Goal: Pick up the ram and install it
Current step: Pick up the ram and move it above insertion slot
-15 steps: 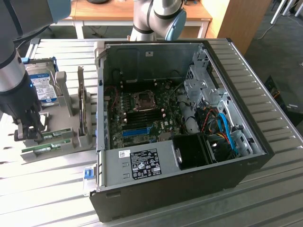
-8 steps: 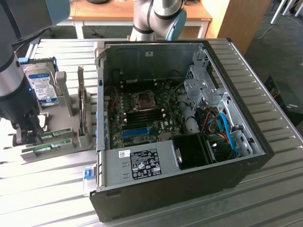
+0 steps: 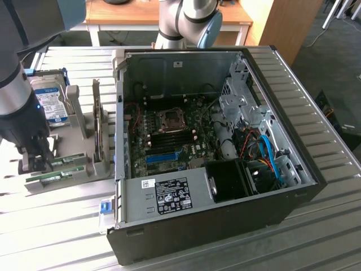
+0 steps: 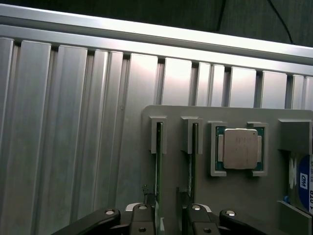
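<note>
The ram (image 4: 159,161) is a thin green stick standing on edge in a slot of the grey holder (image 4: 176,115). In the exterior view it lies at the holder's near end (image 3: 56,167). My gripper (image 4: 168,223) is open just above that end of the holder, and the ram's edge runs in between the dark fingers (image 4: 143,220), close to one of them. Seen from the exterior view, the gripper (image 3: 35,161) hangs low over the holder at the view's left. Nothing is held.
A twin green stick (image 4: 194,152) sits in the neighbouring slot. A CPU (image 4: 240,149) and a hard drive (image 3: 51,104) rest in the same holder. The open computer case (image 3: 316,169) stands to the exterior view's right, with black memory slots (image 3: 169,135) and a blue slot (image 3: 163,156).
</note>
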`<action>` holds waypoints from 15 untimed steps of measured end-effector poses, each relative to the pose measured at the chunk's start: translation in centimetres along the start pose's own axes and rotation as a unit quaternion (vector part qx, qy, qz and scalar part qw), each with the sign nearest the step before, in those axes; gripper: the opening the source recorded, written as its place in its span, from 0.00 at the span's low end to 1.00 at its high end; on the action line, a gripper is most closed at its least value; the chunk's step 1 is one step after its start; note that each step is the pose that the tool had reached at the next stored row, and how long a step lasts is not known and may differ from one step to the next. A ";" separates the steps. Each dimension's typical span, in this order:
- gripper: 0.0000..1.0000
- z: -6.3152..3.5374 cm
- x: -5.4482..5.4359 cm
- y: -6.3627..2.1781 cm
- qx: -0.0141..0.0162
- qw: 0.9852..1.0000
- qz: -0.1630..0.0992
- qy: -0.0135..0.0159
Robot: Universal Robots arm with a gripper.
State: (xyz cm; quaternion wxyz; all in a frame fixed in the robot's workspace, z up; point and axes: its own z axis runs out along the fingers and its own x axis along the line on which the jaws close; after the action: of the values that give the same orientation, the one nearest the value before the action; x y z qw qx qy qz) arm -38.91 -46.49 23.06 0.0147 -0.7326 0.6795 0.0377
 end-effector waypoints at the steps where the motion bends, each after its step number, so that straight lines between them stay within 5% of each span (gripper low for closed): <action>1: 0.31 -0.01 0.0 -0.22 0.000 1.000 0.000 0.000; 11: 0.31 -0.08 0.2 -2.12 -0.001 1.000 0.000 0.000; 15: 0.31 -0.08 0.2 -2.24 -0.001 1.000 0.000 0.000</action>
State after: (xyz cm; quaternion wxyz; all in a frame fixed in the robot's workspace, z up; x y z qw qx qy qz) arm -36.66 -46.49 23.06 0.0142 -0.7326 0.6795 0.0381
